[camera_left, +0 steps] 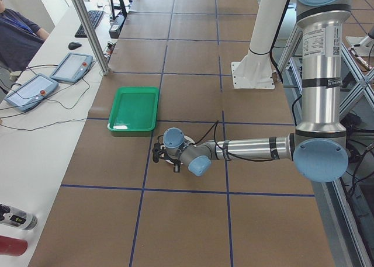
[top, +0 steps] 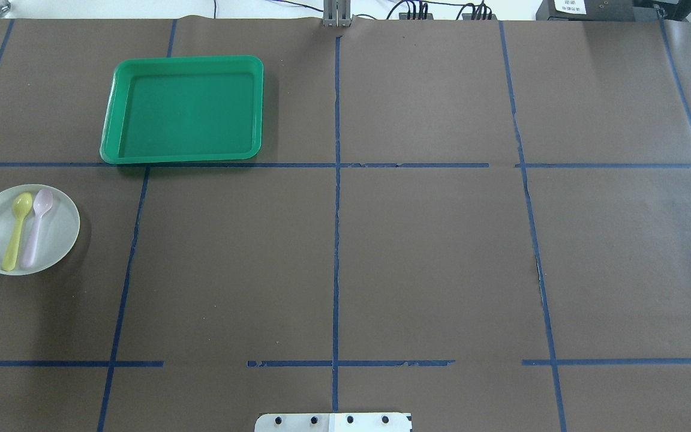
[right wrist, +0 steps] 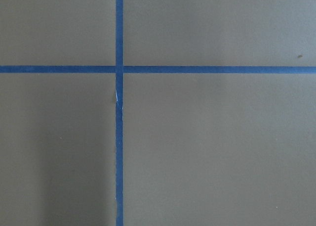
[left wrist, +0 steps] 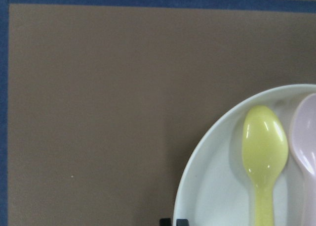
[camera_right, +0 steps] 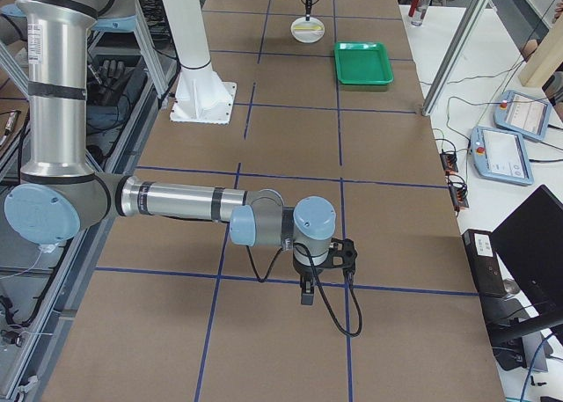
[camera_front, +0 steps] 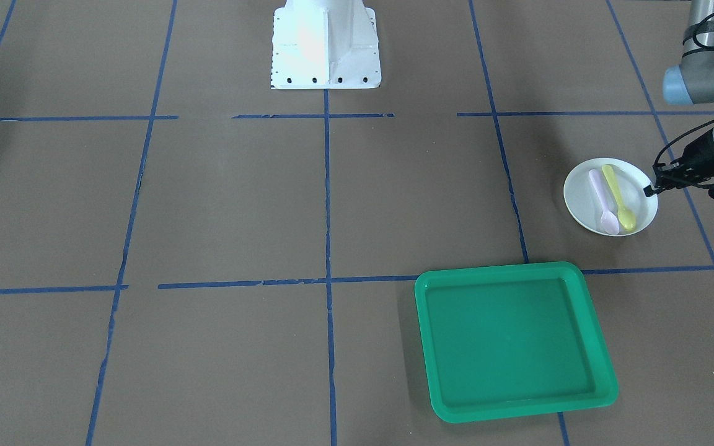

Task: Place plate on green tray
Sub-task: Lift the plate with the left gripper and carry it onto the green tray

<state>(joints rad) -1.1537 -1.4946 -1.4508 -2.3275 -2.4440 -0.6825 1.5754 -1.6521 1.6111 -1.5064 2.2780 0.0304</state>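
Left gripper (camera_front: pixel 649 188) clamps the plate (camera_front: pixel 580 198) by its rim, right of frame. Judged light, rigid, slick; loose yellow spoon (camera_front: pixel 616 194) and lilac spoon (camera_front: pixel 601 198) demand level carriage. Right gripper (camera_right: pixel 321 283): state cannot be determined.

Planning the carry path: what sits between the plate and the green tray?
Only bare brown table cover crossed by a blue tape line lies between the plate and the green tray; the overhead view shows it.
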